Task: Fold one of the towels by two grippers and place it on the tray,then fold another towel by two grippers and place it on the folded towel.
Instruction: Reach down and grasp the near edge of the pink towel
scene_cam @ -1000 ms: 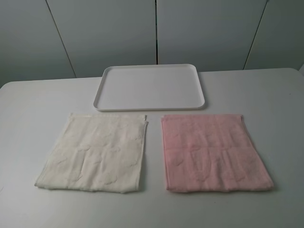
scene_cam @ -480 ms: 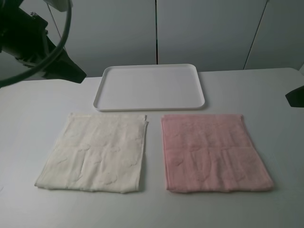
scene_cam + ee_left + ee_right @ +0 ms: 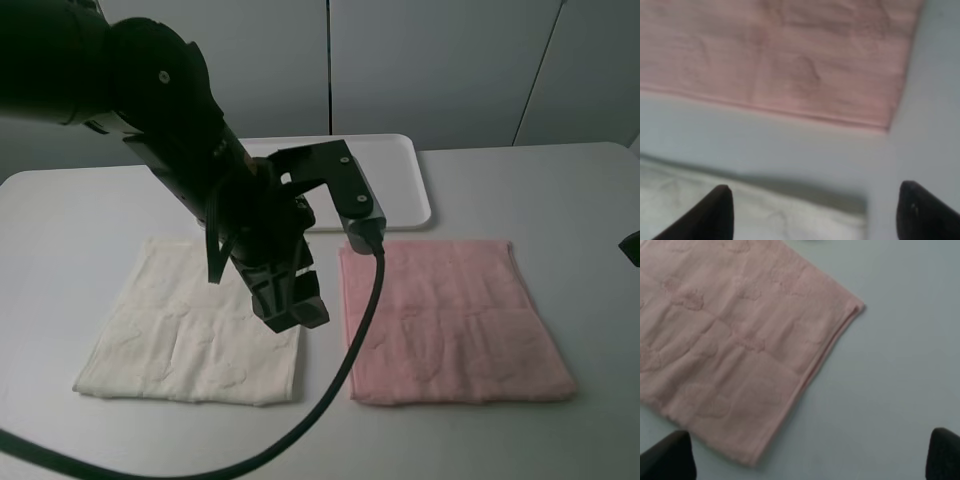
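Left hand (image 3: 288, 300) now seemingly above cream-white towel (image 3: 180, 330)

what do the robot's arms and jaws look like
The left arm is glossy black and bulky, made of rounded jointed segments with small screws and a boxy black bracket near its end. A thick black cable hangs from it in a long loop. Its jaws are two plain black prongs with blunt tips. Only a black sliver of the right arm shows; its jaws look equally black.

A pale grey table (image 3: 80, 220) stands before whitish wall panels (image 3: 430, 70) split by dark seams.
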Tool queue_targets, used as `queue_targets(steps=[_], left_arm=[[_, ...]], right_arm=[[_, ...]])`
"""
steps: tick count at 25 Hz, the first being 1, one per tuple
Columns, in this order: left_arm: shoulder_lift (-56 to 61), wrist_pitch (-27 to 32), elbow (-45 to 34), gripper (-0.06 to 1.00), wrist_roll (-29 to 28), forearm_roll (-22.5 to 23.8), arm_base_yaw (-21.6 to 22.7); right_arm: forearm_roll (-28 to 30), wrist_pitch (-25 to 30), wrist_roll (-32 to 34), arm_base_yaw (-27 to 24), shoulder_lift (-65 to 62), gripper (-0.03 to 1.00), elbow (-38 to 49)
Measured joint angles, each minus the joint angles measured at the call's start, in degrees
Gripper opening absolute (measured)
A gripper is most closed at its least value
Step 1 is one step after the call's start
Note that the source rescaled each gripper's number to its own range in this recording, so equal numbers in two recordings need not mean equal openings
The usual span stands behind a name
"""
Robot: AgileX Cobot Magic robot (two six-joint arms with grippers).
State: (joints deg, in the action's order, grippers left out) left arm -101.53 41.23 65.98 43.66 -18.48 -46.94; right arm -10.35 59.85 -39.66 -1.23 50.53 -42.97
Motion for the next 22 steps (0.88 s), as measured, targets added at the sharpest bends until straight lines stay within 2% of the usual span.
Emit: queue_targets(steps=[5, 9, 14, 19, 22], left_arm=[[-6.15, 1.73, 4.84, 0.85, 0.0, 1.42, -5.8], [-10.09, 4.21, 6.61, 0.85, -0.11, 6.28, -9.2], [-12.92, 5.21, 6.83, 0.86, -3.47, 8.63, -10.4], [-13.51, 5.21, 6.87, 0.98, -5.36, 11.44, -10.92], [-13.51, 5.07, 6.87, 1.0, -5.71, 12.34, -10.92]], right_arm=[[0.73, 1.67, -1.86, 0.0, 0.15, 1.0, 0.0], [0.73, 1.89, -2.09, 0.0, 0.51, 1.0, 0.0], [0.86, 1.62, -3.7, 0.0, 0.51, 1.0, 0.0], [2.77, 0.65, -4.37, 0.0, 0.63, 1.0, 0.0], [3.39, 0.37, -4.85, 0.0, 0.63, 1.0, 0.38]])
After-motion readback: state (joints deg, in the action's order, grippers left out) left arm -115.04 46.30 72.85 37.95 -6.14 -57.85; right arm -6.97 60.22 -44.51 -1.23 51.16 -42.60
